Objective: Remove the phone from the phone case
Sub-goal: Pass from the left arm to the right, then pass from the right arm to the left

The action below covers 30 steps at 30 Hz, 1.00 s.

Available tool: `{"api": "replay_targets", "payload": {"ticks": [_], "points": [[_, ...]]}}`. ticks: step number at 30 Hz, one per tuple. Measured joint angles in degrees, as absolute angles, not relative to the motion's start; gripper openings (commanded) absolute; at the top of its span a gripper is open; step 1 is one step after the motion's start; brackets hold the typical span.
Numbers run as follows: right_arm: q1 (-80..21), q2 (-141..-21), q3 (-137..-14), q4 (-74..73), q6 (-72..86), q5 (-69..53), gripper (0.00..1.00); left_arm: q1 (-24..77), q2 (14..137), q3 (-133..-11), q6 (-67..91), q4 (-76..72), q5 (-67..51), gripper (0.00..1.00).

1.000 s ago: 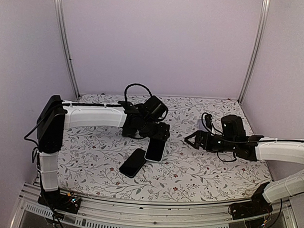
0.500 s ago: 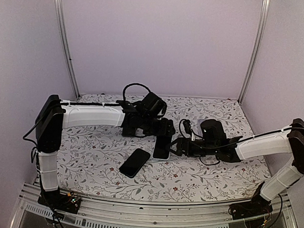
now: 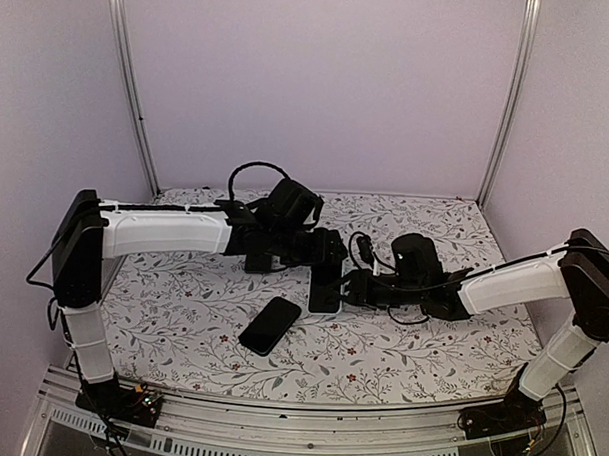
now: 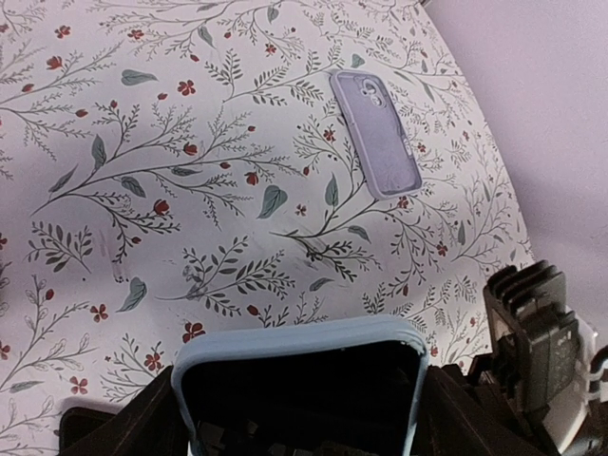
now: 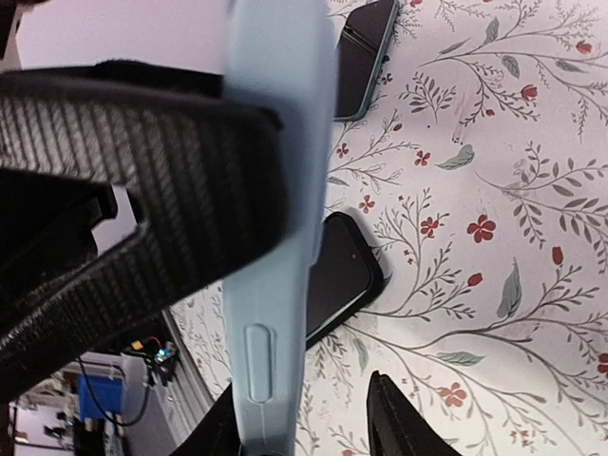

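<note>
left claw (image 3: 323, 259) is clamped on the blue phone case (image 4: 294, 339), with the phone (image 4: 304, 385) inside it. right claw (image 3: 350, 287) is half closed around the case's free edge; whether it grips, i cannot tell. best to pinch only the rim, then peel it away.

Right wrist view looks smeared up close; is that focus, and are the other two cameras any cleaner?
Right wrist: the light-blue case and the finger pad sit very near, both soft; the cloth and black phone behind are sharp. Left wrist: case rim crisp, screen dark. Top: even light, no glare.
</note>
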<state>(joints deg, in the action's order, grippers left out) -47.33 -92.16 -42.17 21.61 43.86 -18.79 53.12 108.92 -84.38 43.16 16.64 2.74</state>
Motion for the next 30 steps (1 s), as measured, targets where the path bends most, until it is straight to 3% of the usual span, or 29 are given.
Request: {"api": "replay_targets", "payload": {"ticks": [7, 11, 16, 30], "points": [[-47.42, -92.33, -43.46, 22.85, 45.41, -20.45, 0.00, 52.23, 106.54, -80.16, 44.80, 12.14, 1.65, 0.51], [-47.53, -92.31, -43.66, 22.76, 45.34, -20.75, 0.00, 51.81, 105.21, -78.06, 45.04, 10.04, 0.80, 0.68], [-47.64, -91.35, -44.34, 21.47, 44.38, -21.06, 0.00, 51.55, 102.98, -76.05, 44.18, 8.54, -0.10, 0.98], [-46.30, -88.09, -48.60, 13.72, 41.15, -24.86, 0.00, 46.83, 91.77, -70.81, 40.18, -1.74, -8.38, 0.98]]}}
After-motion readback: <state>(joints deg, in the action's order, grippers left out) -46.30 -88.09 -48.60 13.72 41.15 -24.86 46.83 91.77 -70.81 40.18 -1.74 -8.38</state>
